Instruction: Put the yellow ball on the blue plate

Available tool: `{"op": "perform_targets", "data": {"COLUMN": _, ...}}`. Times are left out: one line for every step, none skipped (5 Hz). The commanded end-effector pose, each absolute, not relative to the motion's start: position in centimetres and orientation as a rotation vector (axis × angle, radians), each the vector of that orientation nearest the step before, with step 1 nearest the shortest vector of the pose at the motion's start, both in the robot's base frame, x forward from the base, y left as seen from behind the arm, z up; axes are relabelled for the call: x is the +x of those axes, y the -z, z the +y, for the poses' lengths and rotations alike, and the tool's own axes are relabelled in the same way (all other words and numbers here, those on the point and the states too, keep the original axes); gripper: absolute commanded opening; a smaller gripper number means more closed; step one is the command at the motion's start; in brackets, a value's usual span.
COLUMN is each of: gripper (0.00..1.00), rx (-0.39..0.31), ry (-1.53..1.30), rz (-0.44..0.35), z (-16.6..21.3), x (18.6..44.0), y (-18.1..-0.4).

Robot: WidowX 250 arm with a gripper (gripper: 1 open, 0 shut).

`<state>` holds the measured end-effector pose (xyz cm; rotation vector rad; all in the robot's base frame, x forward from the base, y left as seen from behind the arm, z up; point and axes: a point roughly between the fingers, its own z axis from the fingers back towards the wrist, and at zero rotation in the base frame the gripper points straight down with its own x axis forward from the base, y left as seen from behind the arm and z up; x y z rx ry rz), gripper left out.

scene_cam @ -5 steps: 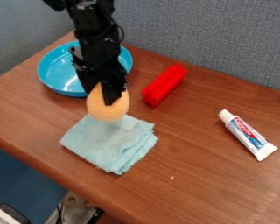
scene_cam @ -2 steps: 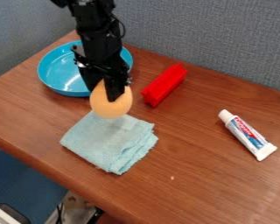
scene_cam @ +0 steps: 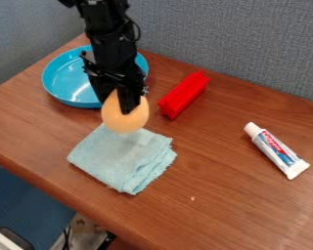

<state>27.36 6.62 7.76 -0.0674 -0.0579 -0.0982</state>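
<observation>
One yellow ball [scene_cam: 124, 114] is seen left of the middle of the frame, at the lower end of one black pincer [scene_cam: 121, 97]; the pincer appears to be closed on it, though the tips are partly hidden and the exact hold cannot be made out. The ball is seen just above the upper edge of one pale teal cloth [scene_cam: 124, 159]; whether it is lifted clear of the counter [scene_cam: 238, 200] cannot be told. One blue plate [scene_cam: 67, 86] is seen in the upper left, partly covered by the arm. The grasp, it is judged, has been made; the carry up and left, the lowering and the release are left to be done. One red block [scene_cam: 184, 95] is seen right of the pincer; one toothpaste tube [scene_cam: 277, 150] is seen at the right.
</observation>
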Motion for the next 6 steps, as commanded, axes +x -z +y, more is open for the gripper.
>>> {"op": "perform_targets", "data": {"gripper": 0.00, "rx": -0.064, "ry": 0.097, "rz": -0.110, "z": 6.6, "x": 28.2, "y": -9.5}}
{"op": "perform_targets", "data": {"gripper": 0.00, "rx": -0.067, "ry": 0.102, "rz": -0.119, "z": 6.4, "x": 28.4, "y": -10.0}}
{"op": "perform_targets", "data": {"gripper": 0.00, "rx": -0.063, "ry": 0.109, "rz": -0.108, "z": 6.2, "x": 28.5, "y": -9.9}}
{"op": "perform_targets", "data": {"gripper": 0.00, "rx": -0.055, "ry": 0.114, "rz": -0.090, "z": 6.2, "x": 28.5, "y": -9.6}}
{"op": "perform_targets", "data": {"gripper": 0.00, "rx": -0.045, "ry": 0.121, "rz": -0.075, "z": 6.1, "x": 28.5, "y": -9.3}}
{"op": "perform_targets", "data": {"gripper": 0.00, "rx": -0.037, "ry": 0.129, "rz": -0.052, "z": 6.0, "x": 28.3, "y": -8.8}}
